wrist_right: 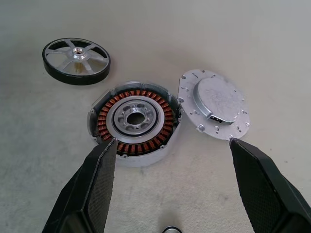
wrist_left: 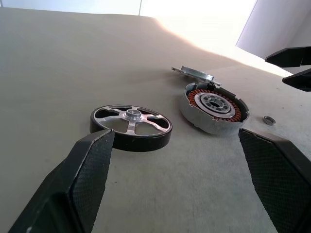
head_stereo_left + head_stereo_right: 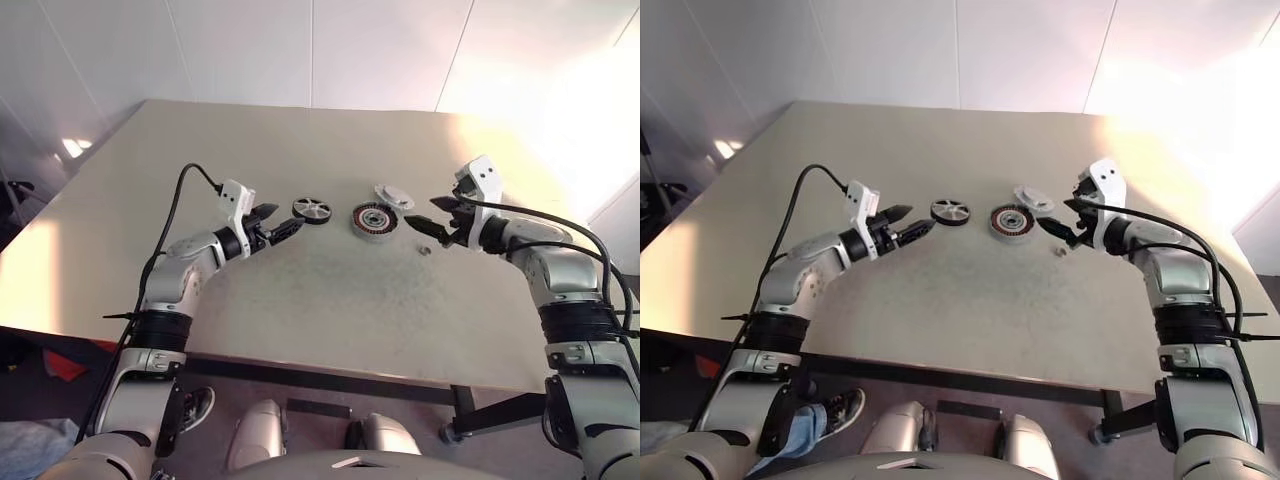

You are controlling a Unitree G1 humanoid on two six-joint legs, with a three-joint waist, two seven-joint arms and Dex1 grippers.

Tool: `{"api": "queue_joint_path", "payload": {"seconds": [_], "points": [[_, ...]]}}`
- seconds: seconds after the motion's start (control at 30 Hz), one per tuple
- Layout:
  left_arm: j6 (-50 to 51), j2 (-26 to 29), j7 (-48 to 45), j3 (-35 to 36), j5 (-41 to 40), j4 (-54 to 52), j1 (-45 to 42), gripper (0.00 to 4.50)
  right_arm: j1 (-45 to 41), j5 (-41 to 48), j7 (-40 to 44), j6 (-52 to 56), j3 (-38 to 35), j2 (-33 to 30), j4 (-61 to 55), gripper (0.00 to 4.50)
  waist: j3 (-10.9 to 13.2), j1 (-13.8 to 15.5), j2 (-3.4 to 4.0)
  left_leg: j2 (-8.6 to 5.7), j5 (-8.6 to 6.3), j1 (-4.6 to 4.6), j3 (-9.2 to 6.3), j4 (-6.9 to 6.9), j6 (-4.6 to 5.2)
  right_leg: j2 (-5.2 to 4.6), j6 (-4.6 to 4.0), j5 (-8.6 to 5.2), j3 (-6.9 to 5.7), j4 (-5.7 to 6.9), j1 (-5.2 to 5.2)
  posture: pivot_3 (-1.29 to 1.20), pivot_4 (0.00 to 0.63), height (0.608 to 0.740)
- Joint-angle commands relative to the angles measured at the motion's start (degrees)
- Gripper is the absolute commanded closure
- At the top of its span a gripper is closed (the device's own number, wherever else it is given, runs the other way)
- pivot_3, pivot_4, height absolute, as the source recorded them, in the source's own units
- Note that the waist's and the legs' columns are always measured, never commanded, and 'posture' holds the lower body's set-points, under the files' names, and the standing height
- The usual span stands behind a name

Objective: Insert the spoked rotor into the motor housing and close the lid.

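Note:
The spoked rotor (image 3: 312, 209) lies flat on the table, a dark-rimmed wheel with silvery spokes (image 2: 131, 127). To its right sits the motor housing (image 3: 374, 220), its copper windings facing up (image 1: 137, 119). The pale grey lid (image 3: 394, 196) lies just behind and right of the housing, its rim leaning on it (image 1: 214, 103). My left gripper (image 3: 278, 224) is open, level and just left of the rotor, holding nothing. My right gripper (image 3: 432, 216) is open too, right of the housing and lid, empty.
A small metal ring (image 3: 424, 250) lies on the table in front of the right gripper (image 2: 268, 119). The beige table (image 3: 330, 300) stretches wide around the parts, its front edge near me. White walls stand behind it.

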Motion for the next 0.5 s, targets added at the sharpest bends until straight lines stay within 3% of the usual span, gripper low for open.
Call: {"api": "queue_joint_path", "payload": {"seconds": [0.03, 0.1, 0.5], "points": [[-0.35, -0.22, 0.5, 0.8, -0.81, -2.34, -0.81, 0.17, -2.1, 0.07, -0.24, -1.85, -1.56, -0.16, 0.19, 0.36, 0.0, 0.0, 0.0, 0.0, 0.0, 0.0, 0.0, 0.0, -0.01, 0.0, 0.0, 0.0, 0.0, 0.0, 0.0, 0.0, 0.0, 0.74], [-0.48, -0.48, 0.62, 0.58, -0.76, -2.5, -0.56, 0.14, -2.6, -0.24, -0.84, -2.54, -1.66, -0.05, 1.34, 0.0, 0.0, 0.0, 0.0, 0.0, 0.0, 0.0, 0.0, 0.0, -0.01, 0.0, 0.0, 0.0, 0.0, 0.0, 0.0, 0.0, 0.0, 0.74], [-0.8, -0.43, 1.12, -0.19, 0.71, -1.12, -0.45, 0.14, -3.34, -3.08, -1.52, -2.35, -0.52, -0.52, 3.75, 0.0, 0.0, 0.0, 0.0, 0.0, 0.0, -0.01, 0.0, 0.0, 0.01, 0.0, 0.0, 0.0, -0.01, 0.0, 0.0, 0.0, 0.0, 0.74]]}}
